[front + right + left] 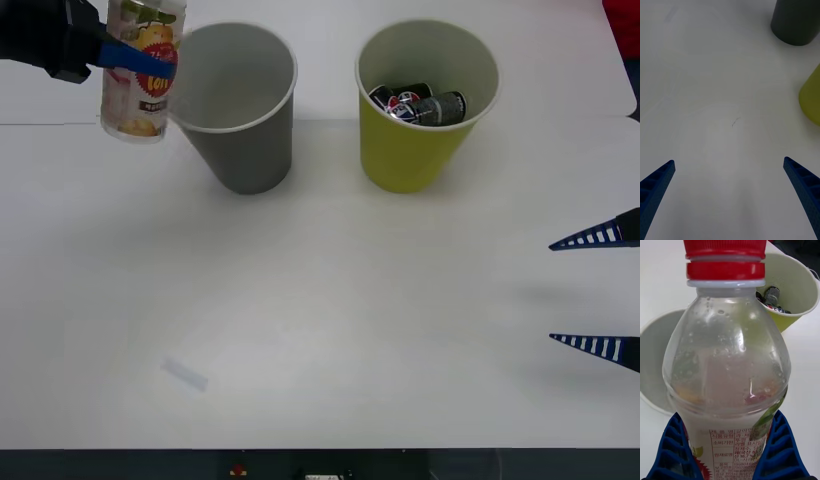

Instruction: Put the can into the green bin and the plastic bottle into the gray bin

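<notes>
**Bottle held aloft beside the gray bin**

Nearest the robot, the right gripper [598, 290] hovers low over the white table [330, 330] at its right side, blue fingers spread wide with nothing between them. Farther out, the gray bin [240, 110] and the green bin [425, 110] stand upright side by side, apart; the can [420, 106] lies inside the green one. At the far left, the left gripper [140, 58] is clamped around the plastic bottle [143, 70], holding it off the table just beside the gray bin's rim. From the left wrist, the bottle's red cap [725, 258] points up.
</notes>
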Controlling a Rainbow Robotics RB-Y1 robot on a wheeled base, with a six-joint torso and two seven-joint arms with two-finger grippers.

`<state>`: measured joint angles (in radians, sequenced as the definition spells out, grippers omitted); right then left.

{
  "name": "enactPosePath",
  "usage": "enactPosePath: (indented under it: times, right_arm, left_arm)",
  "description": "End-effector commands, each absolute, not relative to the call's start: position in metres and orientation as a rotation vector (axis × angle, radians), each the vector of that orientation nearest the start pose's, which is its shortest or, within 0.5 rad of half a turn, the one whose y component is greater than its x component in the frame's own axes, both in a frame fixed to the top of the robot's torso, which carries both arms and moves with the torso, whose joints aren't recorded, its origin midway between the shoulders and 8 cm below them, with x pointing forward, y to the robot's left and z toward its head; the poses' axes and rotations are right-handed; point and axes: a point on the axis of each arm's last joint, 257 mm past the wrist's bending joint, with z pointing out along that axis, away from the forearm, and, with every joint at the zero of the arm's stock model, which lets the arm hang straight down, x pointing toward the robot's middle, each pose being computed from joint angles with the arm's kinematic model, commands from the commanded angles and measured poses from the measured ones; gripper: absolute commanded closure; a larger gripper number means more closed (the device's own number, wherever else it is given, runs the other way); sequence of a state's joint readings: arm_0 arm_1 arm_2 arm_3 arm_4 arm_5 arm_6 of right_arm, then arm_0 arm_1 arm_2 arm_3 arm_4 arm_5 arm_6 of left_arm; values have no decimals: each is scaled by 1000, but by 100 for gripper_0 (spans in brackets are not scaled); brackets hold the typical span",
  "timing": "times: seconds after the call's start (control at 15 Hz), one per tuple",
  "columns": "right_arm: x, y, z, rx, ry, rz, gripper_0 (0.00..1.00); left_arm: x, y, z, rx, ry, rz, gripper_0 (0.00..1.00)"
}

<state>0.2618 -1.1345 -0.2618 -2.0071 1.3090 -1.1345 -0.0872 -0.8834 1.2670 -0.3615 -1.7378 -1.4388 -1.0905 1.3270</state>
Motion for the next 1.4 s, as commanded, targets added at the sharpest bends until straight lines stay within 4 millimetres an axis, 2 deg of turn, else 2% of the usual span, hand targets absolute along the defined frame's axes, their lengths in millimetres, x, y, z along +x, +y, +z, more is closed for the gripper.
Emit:
enactPosePath:
  times: [0.07,0.4,0.53,0.73,0.8,0.87,0.93,1.2,1.4]
  right_arm:
    - [341,-286,-167,-1634,1596,209,0]
    - [341,-286,-167,-1634,1596,209,0]
    - [341,-286,-167,-1634,1596,209,0]
    - [341,-286,-167,-1634,1596,209,0]
    - [341,-286,-167,-1634,1596,209,0]
    - [341,-286,-167,-1634,1596,209,0]
    - [341,-286,-167,-1634,1596,209,0]
    - [341,-286,-167,-1634,1596,209,0]
    - [341,-286,-167,-1634,1596,209,0]
  left_arm:
    - [533,170,35,929,2025,-416,100]
    - [582,148,31,912,2045,-342,100]
    - [593,144,30,903,2062,-326,100]
    - [595,142,26,906,2072,-322,100]
    - [596,143,26,906,2072,-321,84]
    - [595,140,25,924,2064,-319,28]
    - [594,138,25,931,2063,-324,0]
    - [583,129,27,988,2043,-370,0]
    - [567,133,33,1063,1990,-434,0]
